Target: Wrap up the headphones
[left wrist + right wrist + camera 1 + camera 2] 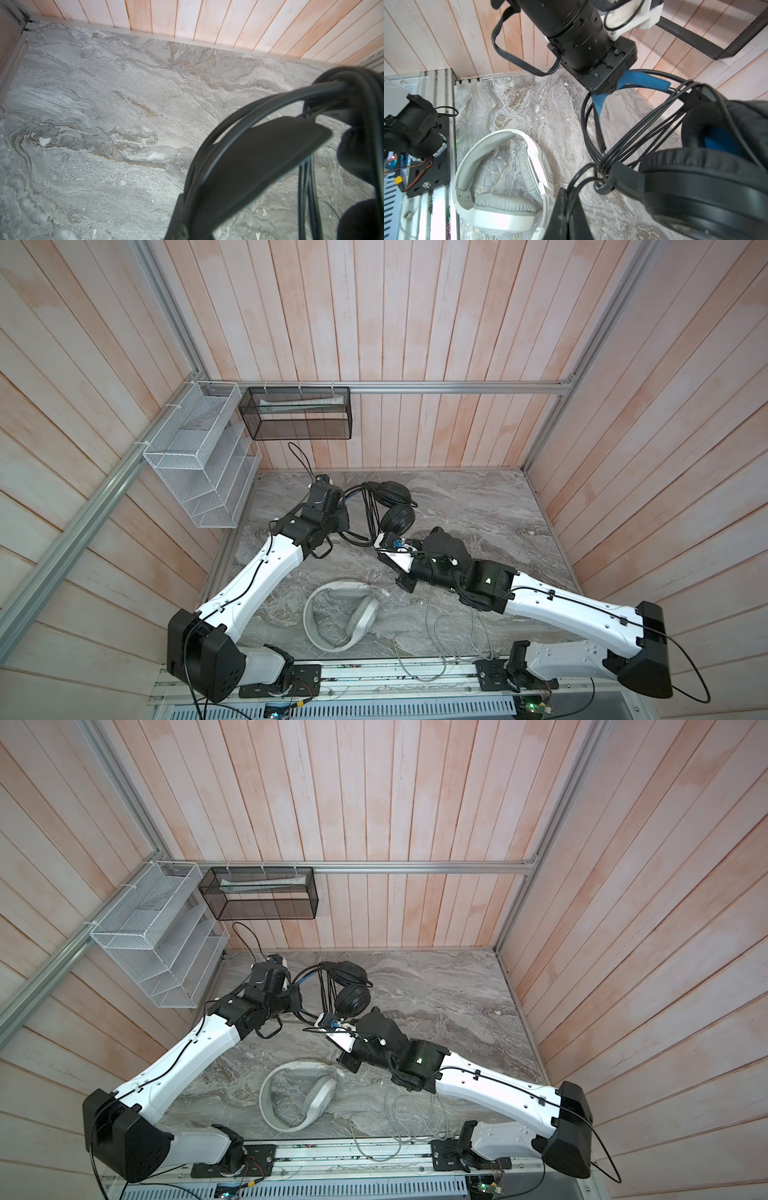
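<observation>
The black headphones (395,506) (351,986) are held up above the back of the marble table, blue inner band showing (643,80). Their black cable (643,133) runs in several turns across the frame between the ear cups. My left gripper (344,506) (187,199) is shut on the headband (259,149). My right gripper (377,545) (569,199) is shut on the black cable just in front of the lower ear cup (695,187). The white-grey headphones (340,614) (297,1094) (500,176) lie flat near the front, untouched, with their grey cable (453,639) loose beside them.
A white wire rack (199,456) and a black mesh basket (297,412) hang on the back left walls, close behind the left arm. Wooden walls close in the table on three sides. The arms' mounting rail (374,672) runs along the front edge.
</observation>
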Controlling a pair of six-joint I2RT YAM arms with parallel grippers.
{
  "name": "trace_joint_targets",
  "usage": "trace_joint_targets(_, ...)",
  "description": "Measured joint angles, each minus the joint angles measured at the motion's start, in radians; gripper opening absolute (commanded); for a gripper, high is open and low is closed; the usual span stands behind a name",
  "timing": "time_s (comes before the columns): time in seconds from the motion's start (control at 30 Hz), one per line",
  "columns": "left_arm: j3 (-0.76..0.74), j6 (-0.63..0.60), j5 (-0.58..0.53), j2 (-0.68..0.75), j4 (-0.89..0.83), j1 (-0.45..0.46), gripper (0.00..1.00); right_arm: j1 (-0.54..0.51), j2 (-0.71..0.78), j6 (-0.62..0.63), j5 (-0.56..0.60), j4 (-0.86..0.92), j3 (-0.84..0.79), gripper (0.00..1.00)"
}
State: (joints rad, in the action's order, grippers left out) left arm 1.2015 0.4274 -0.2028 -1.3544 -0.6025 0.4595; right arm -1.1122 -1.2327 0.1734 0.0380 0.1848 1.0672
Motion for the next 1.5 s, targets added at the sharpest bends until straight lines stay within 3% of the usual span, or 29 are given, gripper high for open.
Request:
trace_joint_targets(0.3, -0.109, 0.004, -0.024, 0.068, 0.019, 0.055, 0.0, -0.001, -0.066, 0.048, 0.017, 0.064, 0.078, 0.0)
trace_joint_targets(0.83, -0.171, 0.011, -0.078, 0.101, 0.023, 0.151, 0.0, -0.005, -0.127, 0.063, 0.024, 0.109, 0.105, 0.0)
trace_joint_targets(1.5, -0.212, 0.015, -0.125, 0.17, 0.034, 0.249, 0.0, 0.054, -0.13, -0.003, -0.056, 0.103, 0.085, 0.0)
